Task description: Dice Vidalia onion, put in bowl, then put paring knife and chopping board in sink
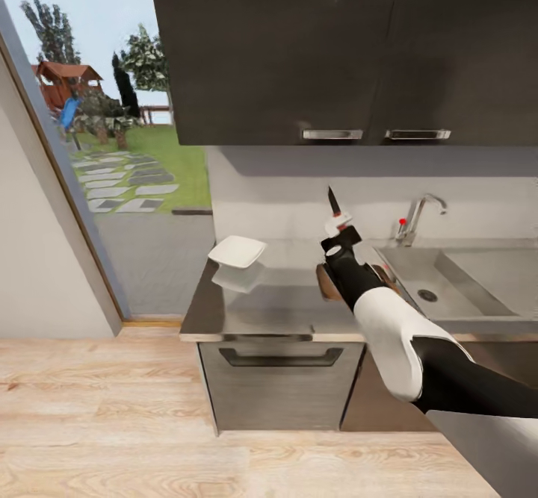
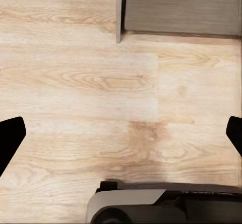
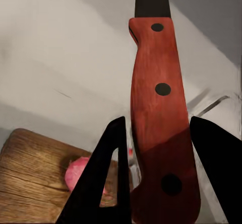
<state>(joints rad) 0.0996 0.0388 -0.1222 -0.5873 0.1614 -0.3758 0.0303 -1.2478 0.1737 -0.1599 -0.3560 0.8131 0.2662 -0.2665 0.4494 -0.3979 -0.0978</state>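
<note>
The right gripper point(image 1: 338, 231) is clamped on the paring knife point(image 1: 333, 201), holding it upright above the countertop point(image 1: 284, 296) with the dark blade pointing up toward the backsplash. In the right wrist view the two black fingers point(image 3: 108, 173) sit on either side of the red-orange riveted handle point(image 3: 159, 133), pressed against it. The left gripper point(image 2: 121, 133) hangs over the light wood floor point(image 2: 75, 83), its two fingertips at opposite sides of the left wrist view, spread wide with nothing between them.

The chopping board point(image 1: 326, 280) lies on the countertop near its front edge, just left of the sink point(image 1: 448, 281); the right arm point(image 1: 388, 319) reaches across it and hides most of it in the head view. In the right wrist view the board point(image 3: 35, 178) shows below the knife with a pinkish rounded thing point(image 3: 75, 173) resting on it, partly hidden by a finger, so what it is cannot be told.

The bowl point(image 1: 237, 251) sits tilted near the left end of the countertop, well apart from the board, its reflection showing on the glossy surface. The sink basin takes the right end of the counter, with the chrome faucet point(image 1: 418, 214) and its small red knob point(image 1: 402, 223) at the back edge. Dark upper cabinets point(image 1: 336, 50) with chrome handles hang overhead. A lower cabinet drawer point(image 1: 280, 378) faces the floor beneath the counter, and a tall window point(image 1: 104, 125) at the left looks onto a garden.
</note>
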